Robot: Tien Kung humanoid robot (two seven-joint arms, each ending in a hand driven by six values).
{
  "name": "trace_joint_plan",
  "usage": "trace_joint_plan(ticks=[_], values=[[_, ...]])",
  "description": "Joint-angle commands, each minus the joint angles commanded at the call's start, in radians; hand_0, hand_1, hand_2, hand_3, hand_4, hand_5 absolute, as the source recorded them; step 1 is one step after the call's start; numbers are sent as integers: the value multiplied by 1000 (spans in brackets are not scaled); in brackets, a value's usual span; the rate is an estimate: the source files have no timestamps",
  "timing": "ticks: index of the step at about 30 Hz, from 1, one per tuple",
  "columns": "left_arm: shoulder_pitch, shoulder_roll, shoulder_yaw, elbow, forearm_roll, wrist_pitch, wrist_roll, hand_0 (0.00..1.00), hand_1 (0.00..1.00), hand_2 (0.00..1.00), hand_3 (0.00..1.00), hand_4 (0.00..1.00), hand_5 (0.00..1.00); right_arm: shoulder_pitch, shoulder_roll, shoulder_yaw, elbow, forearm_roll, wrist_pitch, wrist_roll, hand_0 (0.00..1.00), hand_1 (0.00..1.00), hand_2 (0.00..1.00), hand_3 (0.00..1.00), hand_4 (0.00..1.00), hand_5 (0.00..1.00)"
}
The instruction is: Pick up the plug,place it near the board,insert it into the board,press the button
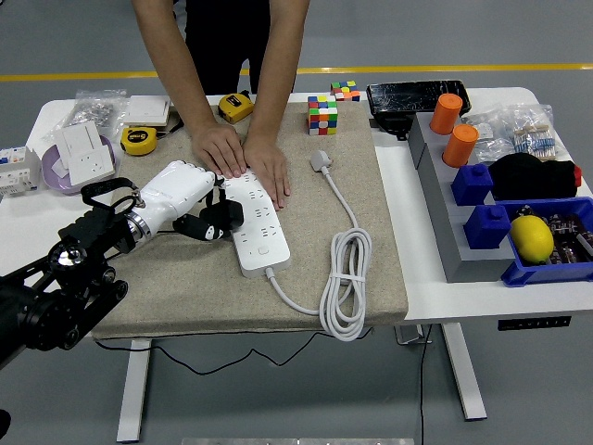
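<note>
A single head view looks from high on the robot's side, forward and down over the white table (445, 297), its near edge low in frame. It stands well back: beyond the left hand (181, 190) a person (232, 56) shows at the far side.

Person (222, 37) cut off above chest, plug (220, 215) prongs hidden

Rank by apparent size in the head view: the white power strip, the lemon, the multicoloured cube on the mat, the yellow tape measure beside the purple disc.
1. White power strip, clearly largest.
2. Yellow lemon.
3. Multicoloured puzzle cube and yellow tape measure look alike; unranked.
</note>
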State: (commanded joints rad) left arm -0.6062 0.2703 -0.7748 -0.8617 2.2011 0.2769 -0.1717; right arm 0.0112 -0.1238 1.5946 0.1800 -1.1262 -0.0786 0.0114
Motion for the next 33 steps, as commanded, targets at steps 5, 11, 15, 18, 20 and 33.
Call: trace_joint_plan(ticks=[5, 11, 15, 18, 20, 33], values=[[-6, -4, -5, 19, 7, -2, 0, 498, 414, 295, 345, 566, 112, 2, 1, 1, 0, 0, 0, 1, 915, 866, 807, 791, 998, 998], [-5, 1, 0, 20, 9, -7, 2, 500, 415, 295, 345, 565, 110, 0, 1, 2, 0, 2, -1, 0, 915, 866, 807, 792, 998, 998], [-4, 3, 3, 17, 10, -11, 3, 502, 417, 296, 345, 566, 108, 0, 1, 1, 0, 3, -1, 0, 915, 868, 807, 792, 998, 998], [-5, 3, 4, 15, 14, -13, 5, 502, 417, 296, 345, 566, 108, 2, 1, 1, 0, 2, 0, 1, 915, 868, 807, 792, 998, 998], [-7, 2, 5, 18, 17, -14, 6, 506, 421, 296, 342, 560, 97, 3, 2, 0, 0, 4, 0, 2, 915, 868, 807, 792, 998, 998], [-7, 4, 8, 21, 19, -24, 8, 511, 440, 311, 364, 569, 112, 2, 0, 0, 0, 6, -1, 2, 914, 867, 807, 792, 998, 998]])
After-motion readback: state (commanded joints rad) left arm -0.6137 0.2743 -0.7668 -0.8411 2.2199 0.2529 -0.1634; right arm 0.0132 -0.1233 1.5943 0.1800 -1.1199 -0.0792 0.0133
